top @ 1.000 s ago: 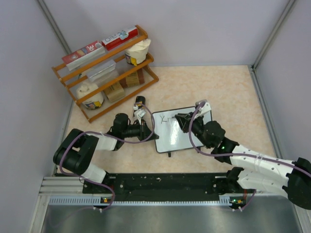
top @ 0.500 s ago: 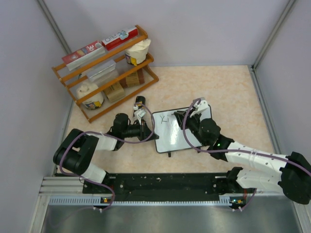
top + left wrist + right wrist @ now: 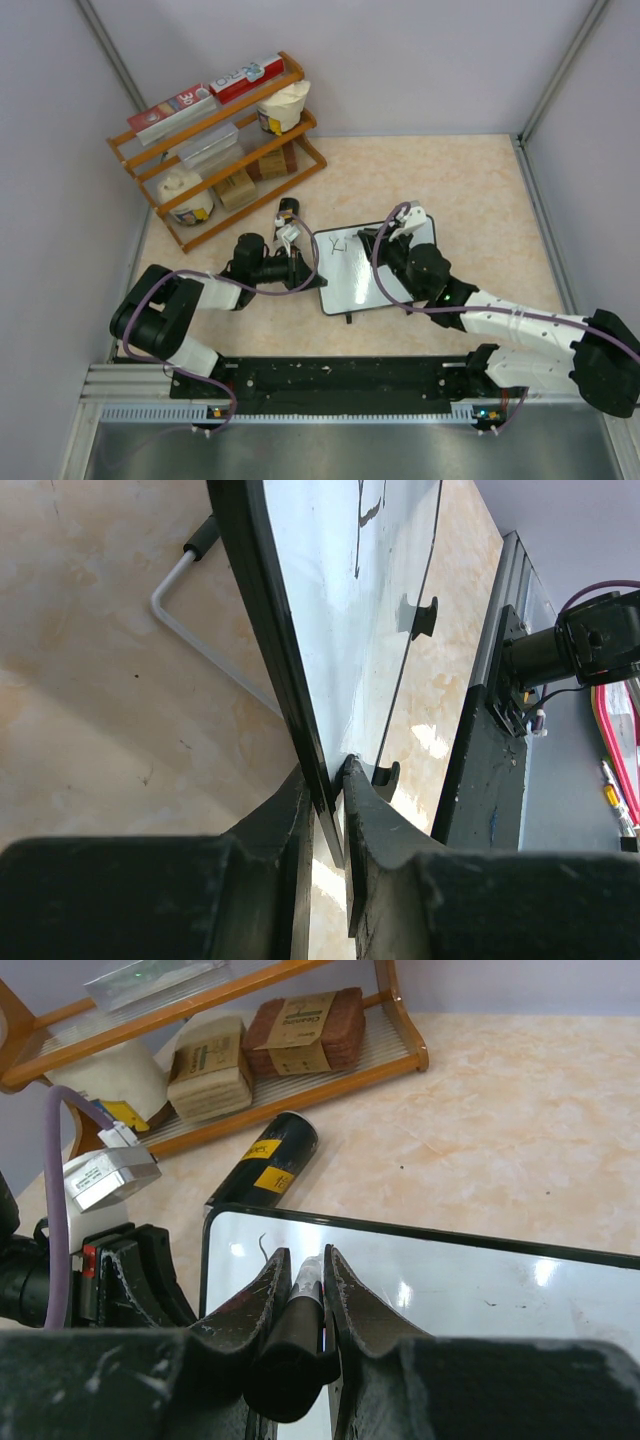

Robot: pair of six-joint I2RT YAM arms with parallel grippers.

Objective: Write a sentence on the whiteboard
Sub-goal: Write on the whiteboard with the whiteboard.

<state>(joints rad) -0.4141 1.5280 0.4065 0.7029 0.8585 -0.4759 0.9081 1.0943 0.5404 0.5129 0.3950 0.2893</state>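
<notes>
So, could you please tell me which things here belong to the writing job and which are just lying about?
In the job: whiteboard, written marks, marker in the right gripper, left gripper clamping the whiteboard's edge.
Lying about: wooden rack with its packets, black tube with yellow labels.

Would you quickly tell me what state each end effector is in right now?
Left end effector: closed on the whiteboard edge.
Right end effector: closed on a marker.
</notes>
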